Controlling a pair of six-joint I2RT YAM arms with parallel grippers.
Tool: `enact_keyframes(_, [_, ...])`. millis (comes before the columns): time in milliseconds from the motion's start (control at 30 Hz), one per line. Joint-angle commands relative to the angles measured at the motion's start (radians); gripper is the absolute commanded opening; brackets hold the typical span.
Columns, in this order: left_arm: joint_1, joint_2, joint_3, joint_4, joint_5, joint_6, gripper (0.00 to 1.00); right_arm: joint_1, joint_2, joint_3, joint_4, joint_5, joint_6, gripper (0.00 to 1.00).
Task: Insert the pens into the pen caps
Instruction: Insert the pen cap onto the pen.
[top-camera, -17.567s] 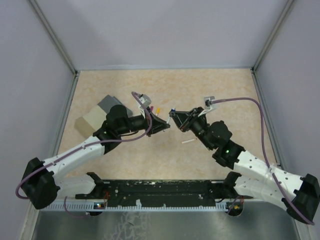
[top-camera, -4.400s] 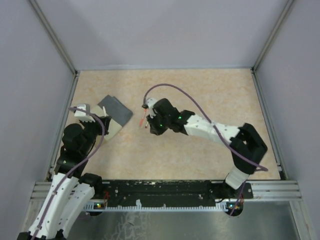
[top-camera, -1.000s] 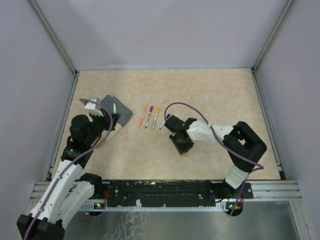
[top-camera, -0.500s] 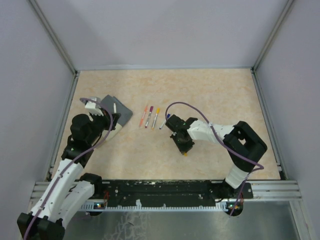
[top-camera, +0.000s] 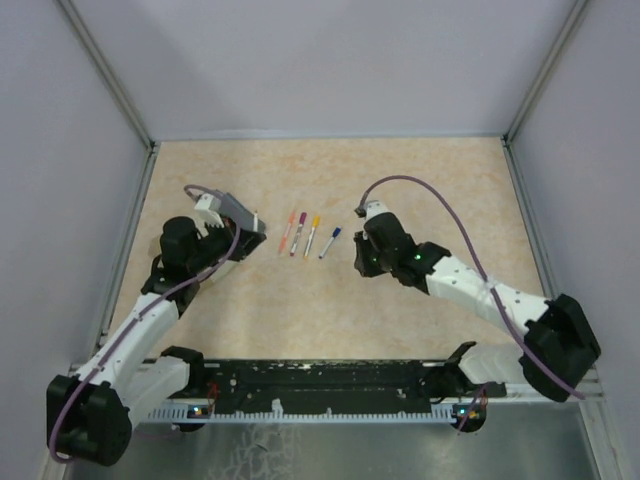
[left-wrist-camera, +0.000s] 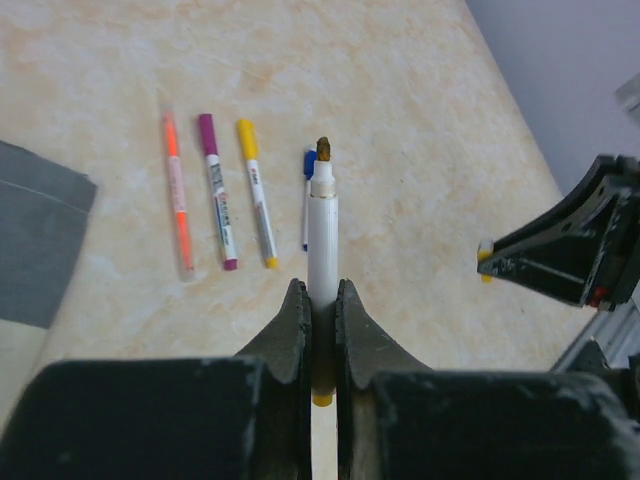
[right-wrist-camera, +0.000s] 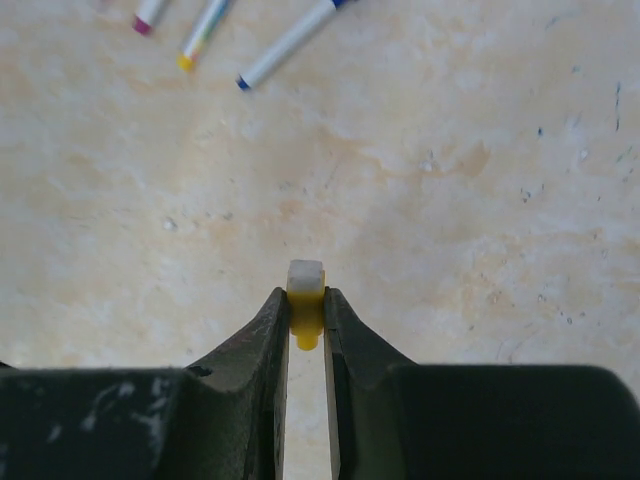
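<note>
The left gripper (left-wrist-camera: 320, 305) is shut tight on a white pen (left-wrist-camera: 322, 225). It holds the back end, so the bare tip sticks out free, pointing at the far side of the table. The right gripper (right-wrist-camera: 304, 310) pinches a little yellow cap (right-wrist-camera: 305, 285) above the table (top-camera: 420, 180), with one end poking out. This way pen and cap can meet. Four pens (left-wrist-camera: 218, 190) with caps on lie in a row between the arms, a bit farther away.
</note>
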Motion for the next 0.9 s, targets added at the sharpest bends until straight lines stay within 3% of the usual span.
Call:
enact_keyframes(0, [0.000,0.059,0.036,0.083,0.196,-0.006,0.00,-0.016,-0.153,-0.068,0.285,0.011,0.105,0.00])
enact_keyframes(100, [-0.055,0.067,0.062,0.066,0.159,0.018,0.00,-0.033,-0.225,-0.118,0.441,-0.006,0.188,0.00])
enact_keyframes(267, [-0.249,0.066,0.088,0.095,0.026,0.038,0.00,-0.040,-0.293,-0.178,0.680,-0.016,0.305,0.00])
enact_keyframes(433, [-0.336,0.087,0.036,0.312,0.059,-0.031,0.00,-0.040,-0.343,-0.265,0.968,-0.015,0.425,0.00])
enact_keyframes(600, [-0.387,0.153,0.066,0.391,0.120,-0.035,0.00,-0.040,-0.343,-0.329,1.181,-0.023,0.539,0.00])
enact_keyframes(867, [-0.437,0.209,0.116,0.401,0.185,0.012,0.00,-0.040,-0.297,-0.315,1.307,-0.153,0.587,0.00])
